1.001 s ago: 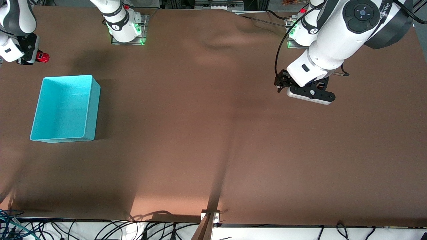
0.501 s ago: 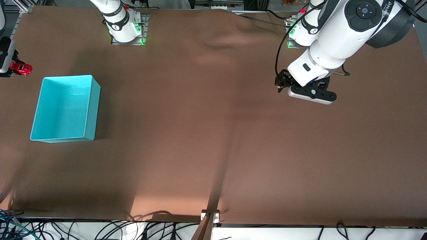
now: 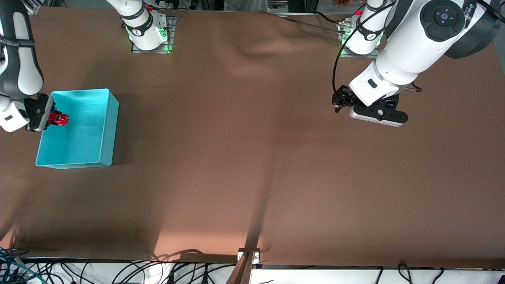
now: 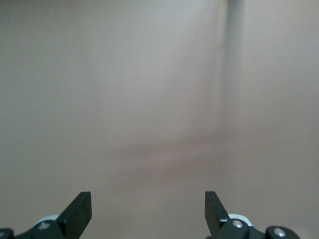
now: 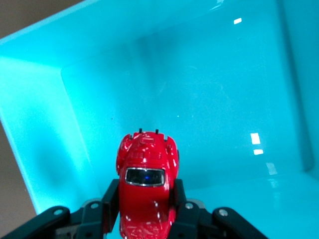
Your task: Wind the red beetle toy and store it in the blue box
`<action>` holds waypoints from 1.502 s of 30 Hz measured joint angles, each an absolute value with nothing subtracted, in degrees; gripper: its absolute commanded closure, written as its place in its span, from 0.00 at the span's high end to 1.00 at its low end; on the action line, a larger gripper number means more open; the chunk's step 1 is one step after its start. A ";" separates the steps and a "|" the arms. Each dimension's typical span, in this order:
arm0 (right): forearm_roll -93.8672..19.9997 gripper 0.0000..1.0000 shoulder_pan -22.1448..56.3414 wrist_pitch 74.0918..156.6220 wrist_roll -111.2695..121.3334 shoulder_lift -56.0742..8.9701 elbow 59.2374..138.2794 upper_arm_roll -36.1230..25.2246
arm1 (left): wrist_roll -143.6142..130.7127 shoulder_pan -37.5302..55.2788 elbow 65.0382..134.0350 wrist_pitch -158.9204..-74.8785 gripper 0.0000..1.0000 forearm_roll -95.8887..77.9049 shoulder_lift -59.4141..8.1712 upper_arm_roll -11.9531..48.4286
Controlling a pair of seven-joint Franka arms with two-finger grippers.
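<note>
The blue box (image 3: 77, 130) sits on the brown table (image 3: 252, 157) toward the right arm's end, open at the top, its smooth turquoise walls and floor plain in the right wrist view (image 5: 199, 99). Nothing lies on its floor that the pictures show. The red beetle toy (image 3: 58, 118) is not resting in the box: it hangs over the box's interior, just inside the wall on the right arm's side, clamped between the fingers (image 5: 109, 199) of the right gripper (image 3: 49, 118). In the right wrist view the toy (image 5: 147, 189) points into the box, its dark window toward the camera, with a finger pressed on each flank, so this claw is clenched on the car. The right arm reaches in from the table's edge, and its wrist partly overlaps the box's rim in the front view. The left gripper (image 3: 341, 101) hangs over bare table toward the left arm's end, well apart from the box, where the arm waits; its fingers (image 4: 79, 211) stand wide apart with nothing between them. The brown cover is wrinkled near the arms' bases, and a seam runs down it toward the front camera.
</note>
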State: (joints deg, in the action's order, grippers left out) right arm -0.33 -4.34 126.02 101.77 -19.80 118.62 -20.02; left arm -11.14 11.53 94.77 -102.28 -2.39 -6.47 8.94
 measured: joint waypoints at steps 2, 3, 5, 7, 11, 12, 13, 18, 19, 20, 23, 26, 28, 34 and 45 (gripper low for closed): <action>-0.35 0.00 -4.38 126.46 101.76 -20.14 119.58 -20.02 | -11.13 11.20 94.76 -102.25 1.00 -2.39 -6.48 8.94; -0.35 0.00 -4.39 126.64 101.76 -20.16 120.11 -20.03 | -11.10 11.05 94.76 -102.19 1.00 -2.39 -6.48 8.94; -0.36 0.00 -4.42 127.00 101.75 -20.12 121.16 -20.04 | -11.06 10.68 94.76 -102.03 1.00 -2.39 -6.48 8.94; -0.36 0.06 -4.47 127.60 101.75 -20.08 122.20 -20.06 | -11.05 10.23 94.76 -101.85 1.00 -2.39 -6.48 8.93; -0.36 0.44 -4.67 129.18 101.76 -20.04 124.35 -20.07 | -10.89 9.38 94.76 -101.65 1.00 -2.39 -6.48 8.92; -0.36 0.76 -4.76 129.51 101.76 -20.04 124.84 -20.07 | -10.85 9.26 94.76 -101.62 1.00 -2.39 -6.48 8.92; -0.36 0.99 -4.84 129.70 101.76 -20.04 125.18 -20.07 | -10.84 9.18 94.76 -101.61 1.00 -2.39 -6.48 8.92; -0.36 1.00 -5.41 129.86 101.87 -20.03 126.25 -20.09 | -10.83 9.09 94.76 -101.56 1.00 -2.39 -6.48 8.94; -0.36 1.00 -5.51 129.86 101.95 -20.01 126.29 -20.09 | -10.83 9.10 94.76 -101.55 1.00 -2.39 -6.48 8.95; -0.36 1.00 -5.59 129.86 102.01 -19.96 126.29 -20.09 | -10.83 9.10 94.76 -101.54 1.00 -2.39 -6.48 8.96; -0.36 1.00 -5.66 129.58 102.04 -19.57 125.94 -20.09 | -10.83 9.07 94.76 -101.28 1.00 -2.39 -6.48 8.96; -0.94 1.00 -5.66 126.95 102.04 -18.73 123.82 -19.71 | -10.83 9.01 94.76 -101.01 1.00 -2.39 -6.48 8.96; -2.28 1.00 -5.63 123.36 102.04 -17.94 120.84 -19.09 | -10.83 9.00 94.76 -100.96 1.00 -2.39 -6.48 8.96; -6.52 1.00 -5.55 108.83 98.81 -15.45 107.04 -16.42 | -10.83 8.56 94.64 -100.95 1.00 -2.39 -6.49 8.93; -7.08 1.00 -5.43 92.26 68.93 -13.21 87.64 -8.10 | -10.80 7.35 94.53 -100.93 1.00 -2.39 -6.73 8.93</action>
State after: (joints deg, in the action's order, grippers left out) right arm -7.08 -5.43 92.26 68.93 -13.21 87.64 -8.10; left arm -10.80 7.35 94.53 -100.93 -2.39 -6.73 8.93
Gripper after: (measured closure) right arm 0.000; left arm 0.000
